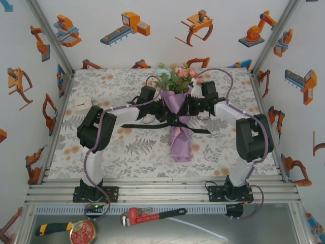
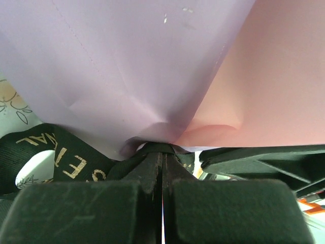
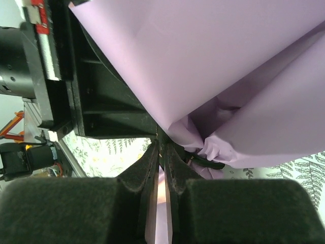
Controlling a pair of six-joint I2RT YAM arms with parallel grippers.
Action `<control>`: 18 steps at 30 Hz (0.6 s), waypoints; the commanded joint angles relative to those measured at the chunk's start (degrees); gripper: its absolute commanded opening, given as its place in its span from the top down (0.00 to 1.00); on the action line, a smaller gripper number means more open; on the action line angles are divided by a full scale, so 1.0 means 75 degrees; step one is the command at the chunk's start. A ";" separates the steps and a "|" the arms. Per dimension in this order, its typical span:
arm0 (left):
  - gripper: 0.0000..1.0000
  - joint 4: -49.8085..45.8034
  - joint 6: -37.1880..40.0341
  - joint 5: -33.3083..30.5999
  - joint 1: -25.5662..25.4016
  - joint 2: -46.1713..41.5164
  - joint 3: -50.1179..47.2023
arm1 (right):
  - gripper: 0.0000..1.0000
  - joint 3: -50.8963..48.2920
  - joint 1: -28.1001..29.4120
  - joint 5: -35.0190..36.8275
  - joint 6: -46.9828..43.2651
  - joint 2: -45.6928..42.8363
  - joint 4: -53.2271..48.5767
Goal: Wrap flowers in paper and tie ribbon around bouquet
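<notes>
elbows out, forearms inward | left claw (image 2: 162, 152) clamps ribbon (image 2: 51, 150) | right claw (image 3: 162, 147) at bouquet (image 1: 177, 101)

Bouquet (image 1: 180, 142) on table (image 1: 127, 152) ctr, flowers (image 1: 175, 76) at far end; ribbon (image 1: 144, 125) across its middle.

Top: overhead, far. Wrists: close, sharing paper (image 2: 127, 66).

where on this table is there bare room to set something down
Free: near strip of table cover between left arm and bouquet tail, and between tail and right arm. Crowded: the middle, where arms, ribbon and bouquet meet.
</notes>
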 commanded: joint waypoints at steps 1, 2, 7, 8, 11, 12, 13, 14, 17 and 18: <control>1.00 0.0395 -0.0283 -0.0155 0.0038 -0.0130 0.0019 | 0.86 0.0313 0.0037 0.0294 -0.0175 0.0143 -0.0336; 1.00 0.0509 -0.0383 -0.0174 0.0038 -0.0094 -0.0010 | 0.86 0.0328 0.0034 0.0294 -0.0207 0.0156 -0.0387; 1.00 0.1055 -0.0809 -0.0047 0.0036 0.0051 -0.0058 | 0.85 0.0199 0.0018 0.0646 -0.0203 0.0131 -0.0442; 1.00 0.1043 -0.0807 -0.0052 0.0035 0.0055 -0.0046 | 0.85 0.0186 0.0019 0.0694 -0.0215 0.0132 -0.0454; 1.00 0.0997 -0.0812 -0.0032 0.0049 0.0074 -0.0036 | 0.86 0.0207 0.0015 0.0774 -0.0177 0.0189 -0.0410; 1.00 0.0980 -0.0806 -0.0025 0.0056 0.0088 -0.0028 | 0.86 0.0237 0.0015 0.0845 -0.0165 0.0191 -0.0397; 1.00 0.0963 -0.0806 -0.0018 0.0071 0.0101 -0.0034 | 0.86 0.0259 0.0018 0.0930 -0.0126 0.0191 -0.0374; 1.00 0.0939 -0.0804 -0.0026 0.0072 0.0096 -0.0020 | 0.86 0.0268 0.0007 0.0987 -0.0076 0.0188 -0.0345; 1.00 0.0880 -0.0760 -0.0050 0.0101 0.0125 -0.0027 | 0.86 0.0268 -0.0030 0.0911 0.0155 0.0219 -0.0107; 1.00 0.0884 -0.0760 -0.0053 0.0114 0.0128 -0.0020 | 0.86 0.0279 -0.0031 0.0853 0.0205 0.0239 -0.0042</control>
